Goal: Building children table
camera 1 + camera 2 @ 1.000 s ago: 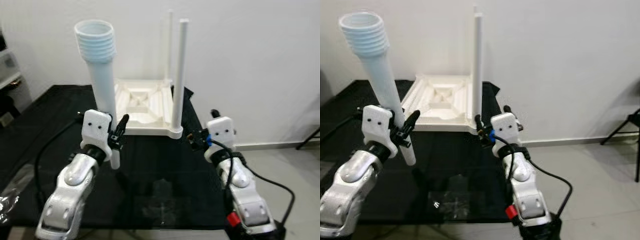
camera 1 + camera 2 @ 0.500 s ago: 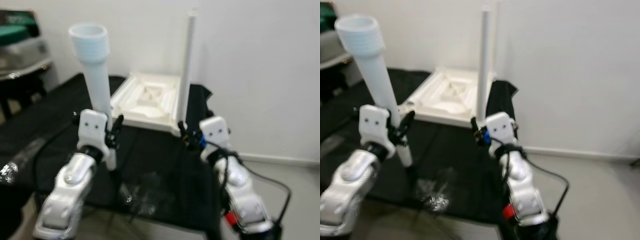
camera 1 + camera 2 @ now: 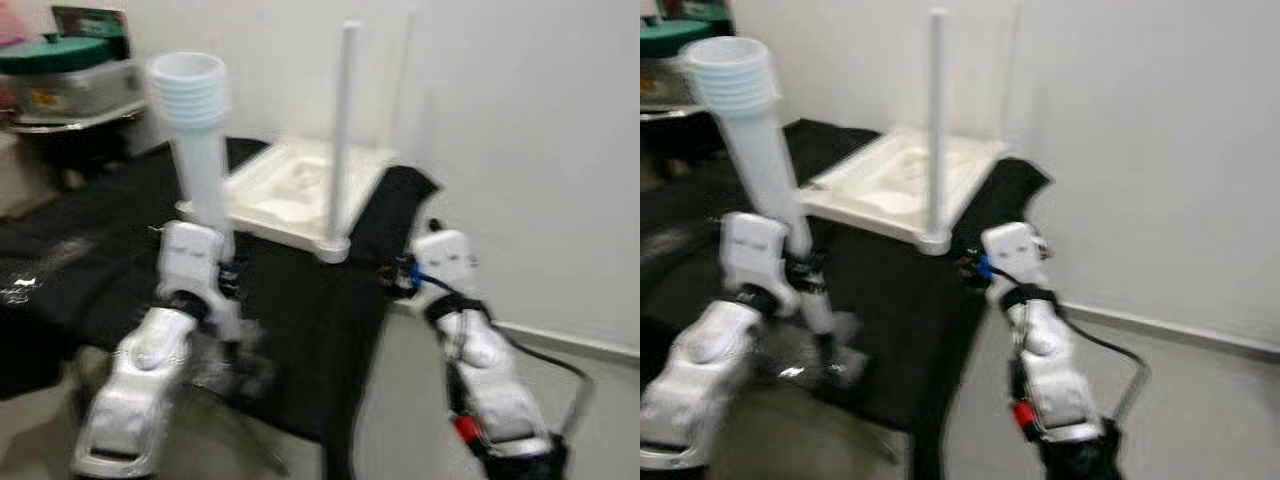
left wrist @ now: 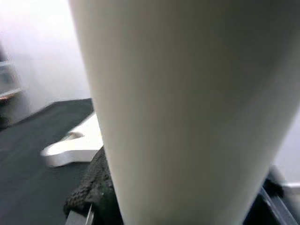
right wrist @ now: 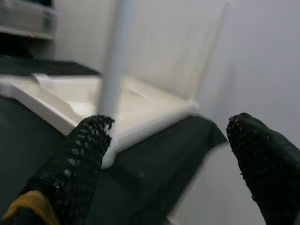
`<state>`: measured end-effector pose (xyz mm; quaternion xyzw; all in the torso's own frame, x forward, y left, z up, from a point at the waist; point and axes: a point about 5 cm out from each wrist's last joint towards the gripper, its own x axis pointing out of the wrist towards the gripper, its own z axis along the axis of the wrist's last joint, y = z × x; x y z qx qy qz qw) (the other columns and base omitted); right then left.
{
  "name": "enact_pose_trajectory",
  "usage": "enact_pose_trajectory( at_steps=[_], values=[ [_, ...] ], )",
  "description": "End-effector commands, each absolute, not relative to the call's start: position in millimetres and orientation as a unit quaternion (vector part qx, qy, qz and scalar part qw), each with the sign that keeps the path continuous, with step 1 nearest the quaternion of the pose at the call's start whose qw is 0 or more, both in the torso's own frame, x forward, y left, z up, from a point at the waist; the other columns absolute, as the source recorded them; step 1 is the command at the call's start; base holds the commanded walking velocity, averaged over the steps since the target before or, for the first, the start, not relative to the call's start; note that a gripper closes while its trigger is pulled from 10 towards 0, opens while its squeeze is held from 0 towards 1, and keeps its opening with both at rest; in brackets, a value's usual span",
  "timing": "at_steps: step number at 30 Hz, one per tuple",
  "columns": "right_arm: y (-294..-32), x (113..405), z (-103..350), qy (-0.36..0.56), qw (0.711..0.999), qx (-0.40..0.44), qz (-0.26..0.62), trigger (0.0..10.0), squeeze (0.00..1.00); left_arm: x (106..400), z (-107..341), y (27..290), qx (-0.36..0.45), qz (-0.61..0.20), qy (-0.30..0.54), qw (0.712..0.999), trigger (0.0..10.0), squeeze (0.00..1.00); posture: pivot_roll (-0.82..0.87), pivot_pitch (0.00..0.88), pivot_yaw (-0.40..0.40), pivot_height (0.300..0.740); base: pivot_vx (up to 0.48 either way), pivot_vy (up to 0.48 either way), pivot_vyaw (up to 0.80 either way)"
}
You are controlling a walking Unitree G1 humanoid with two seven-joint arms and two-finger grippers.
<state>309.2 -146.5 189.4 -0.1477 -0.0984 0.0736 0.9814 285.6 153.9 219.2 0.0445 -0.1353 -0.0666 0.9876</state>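
Observation:
A white table top point(image 3: 290, 190) lies upside down on a black-covered surface point(image 3: 120, 270), with two thin white legs point(image 3: 340, 130) standing up from it. My left gripper point(image 3: 222, 272) is shut on a loose white table leg point(image 3: 200, 160), held upright with its threaded end on top. That leg point(image 4: 187, 117) shows close up in the left wrist view. My right gripper point(image 3: 392, 277) is open with nothing in it, just right of the table top's near corner. Its black fingers point(image 5: 79, 164) frame the table top point(image 5: 140, 108) in the right wrist view.
A green-lidded container point(image 3: 70, 80) sits on a shelf at the far left. A white wall point(image 3: 520, 150) runs behind and to the right. Pale floor point(image 3: 590, 400) lies right of the black surface's edge. A black cable point(image 3: 540, 350) trails off my right arm.
The whole picture has shifted, so the camera has moved; the table top now sits further left and the scene is blurred. Both grippers keep their hold and stance.

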Motion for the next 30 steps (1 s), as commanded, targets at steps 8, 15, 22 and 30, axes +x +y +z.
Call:
enact_pose_trajectory(
  at_steps=[8,15,22,30],
  values=[
    [-143.7,309.7,188.1,-0.097,0.978,-0.168,0.077,10.0,0.00,284.7,224.8,152.4,0.048,-0.069,-0.148,0.985,10.0,0.00,0.02,0.000,-0.013,0.740,0.000,0.000,0.10],
    [-142.3,309.4,185.6,-0.092,0.980,-0.158,0.077,10.0,0.00,285.7,225.3,151.6,0.058,-0.069,-0.148,0.985,10.0,0.00,0.03,0.000,-0.013,0.740,0.000,-0.333,0.80],
    [-140.7,310.4,183.9,-0.089,0.980,-0.159,0.082,10.0,0.00,286.1,223.8,153.0,0.057,-0.063,-0.142,0.986,10.0,0.00,0.03,0.000,-0.019,0.740,0.000,-0.465,0.80],
    [-141.3,311.4,184.0,-0.089,0.980,-0.159,0.082,10.0,0.00,287.2,222.2,152.9,0.059,-0.061,-0.140,0.987,10.0,0.00,0.03,0.000,-0.017,0.740,0.000,-0.465,0.73]
  ],
)
